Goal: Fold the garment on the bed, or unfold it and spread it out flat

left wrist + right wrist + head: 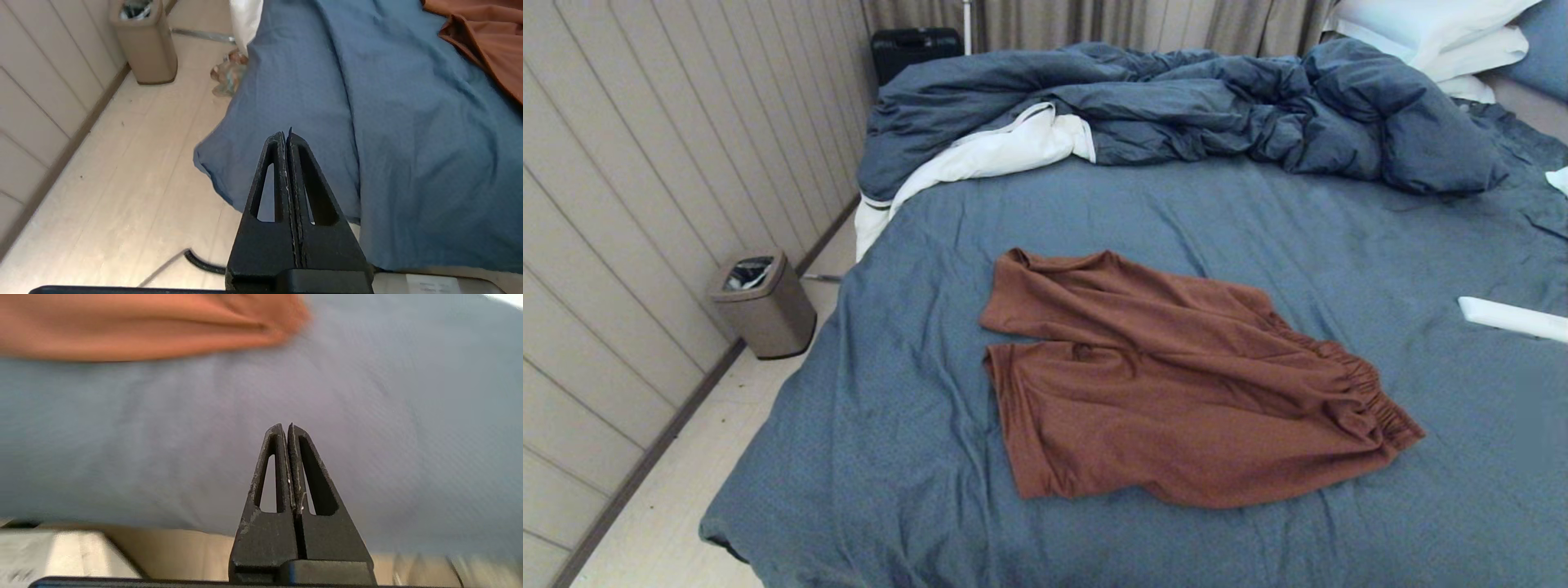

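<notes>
Grippers are both closed and hold nothing: left gripper (288, 136) hangs over the bed (367, 134) corner, right gripper (286, 430) over bare sheet. Ahead of them the garment (1168, 380) lies spread open, mostly flat with some wrinkles; I judge it nearly finished. Beyond it is the duvet (1217, 106); left of the left gripper, a bin (764, 304) on the floor.

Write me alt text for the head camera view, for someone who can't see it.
Rust-brown shorts lie spread out, slightly rumpled, on a bed with a wrinkled slate-blue sheet. A bunched blue duvet and white pillows sit at the far end; a small bin stands on the floor at left.
</notes>
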Controlling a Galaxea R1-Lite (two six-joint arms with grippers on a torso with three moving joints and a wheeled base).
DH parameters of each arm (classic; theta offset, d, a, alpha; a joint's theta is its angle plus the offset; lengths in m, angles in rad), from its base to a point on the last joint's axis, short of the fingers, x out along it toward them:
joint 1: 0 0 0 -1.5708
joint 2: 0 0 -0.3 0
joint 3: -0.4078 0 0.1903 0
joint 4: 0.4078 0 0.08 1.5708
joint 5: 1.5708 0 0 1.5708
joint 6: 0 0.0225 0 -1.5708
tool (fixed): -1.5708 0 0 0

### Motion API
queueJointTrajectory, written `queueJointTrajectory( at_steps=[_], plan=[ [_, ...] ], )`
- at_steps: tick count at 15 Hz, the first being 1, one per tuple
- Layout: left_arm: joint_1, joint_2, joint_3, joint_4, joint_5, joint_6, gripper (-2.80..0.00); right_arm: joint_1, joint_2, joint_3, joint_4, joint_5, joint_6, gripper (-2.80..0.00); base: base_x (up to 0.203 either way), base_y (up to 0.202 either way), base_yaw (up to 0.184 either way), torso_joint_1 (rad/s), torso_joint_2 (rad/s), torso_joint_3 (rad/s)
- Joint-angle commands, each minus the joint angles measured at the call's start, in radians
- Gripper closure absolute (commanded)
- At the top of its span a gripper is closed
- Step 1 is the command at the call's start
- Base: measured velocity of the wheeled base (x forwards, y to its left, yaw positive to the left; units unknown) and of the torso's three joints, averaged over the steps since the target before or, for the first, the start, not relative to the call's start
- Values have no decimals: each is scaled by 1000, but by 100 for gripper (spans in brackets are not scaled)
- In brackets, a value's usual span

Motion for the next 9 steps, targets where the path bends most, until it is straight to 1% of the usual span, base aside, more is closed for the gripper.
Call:
queueJointTrajectory(
  at_steps=[1,2,4,7,9],
  plan=[
    [1,3,10,-25,4,13,0,9,-89,9,15,105,-5,0,0,0,0,0,0,0],
    [1,3,16,-48,6,13,0,10,-89,37,3,111,14,0,0,0,0,0,0,0],
    [1,2,15,-47,4,16,0,11,-90,51,-42,110,50,0,0,0,0,0,0,0],
    [-2,2,13,-34,9,-29,0,11,-90,53,-46,102,61,0,0,0,0,0,0,0],
    [-2,2,11,-25,14,-40,0,12,-90,54,-52,98,68,0,0,0,0,0,0,0]
  ],
)
